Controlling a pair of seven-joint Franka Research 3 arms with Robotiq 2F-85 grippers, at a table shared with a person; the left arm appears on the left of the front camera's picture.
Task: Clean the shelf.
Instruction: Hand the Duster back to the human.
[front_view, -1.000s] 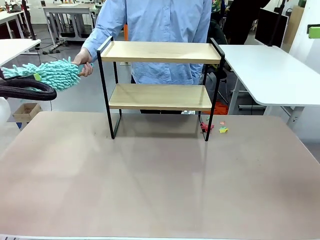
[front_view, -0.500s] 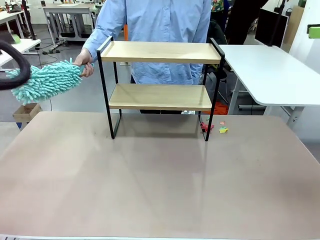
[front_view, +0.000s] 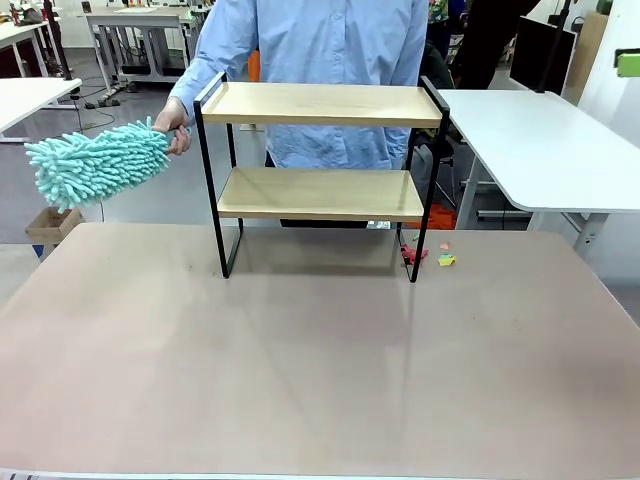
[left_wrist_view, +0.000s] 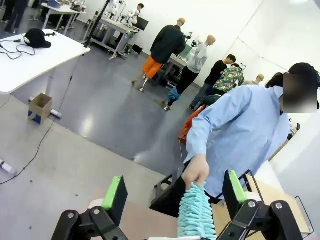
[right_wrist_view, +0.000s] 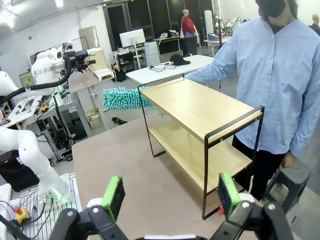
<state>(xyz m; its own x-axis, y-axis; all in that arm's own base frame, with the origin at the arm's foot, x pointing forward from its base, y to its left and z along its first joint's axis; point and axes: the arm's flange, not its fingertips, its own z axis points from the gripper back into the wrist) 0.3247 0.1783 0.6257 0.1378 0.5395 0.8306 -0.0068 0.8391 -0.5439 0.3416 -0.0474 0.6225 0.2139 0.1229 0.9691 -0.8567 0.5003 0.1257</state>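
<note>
Green-padded left end effector (left_wrist_view: 174, 197): jaws wide apart, gripping nothing, duster tip clear of them.
Right end effector (right_wrist_view: 170, 196): spread open, empty, above bench (right_wrist_view: 125, 165).
Duster (front_view: 95, 162): teal microfibre, in person's hand (front_view: 173, 125), left of shelf.
Shelf (front_view: 320, 105): upright at bench's far middle, boards bare.

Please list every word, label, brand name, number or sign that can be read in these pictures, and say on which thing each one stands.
No readable text in these pictures.
The shelf, the turquoise duster in the person's hand and the brown table carry no print.
The small cardboard box on the floor: no readable label.
The monitor in the background: screen too small and blurred to read.
</note>
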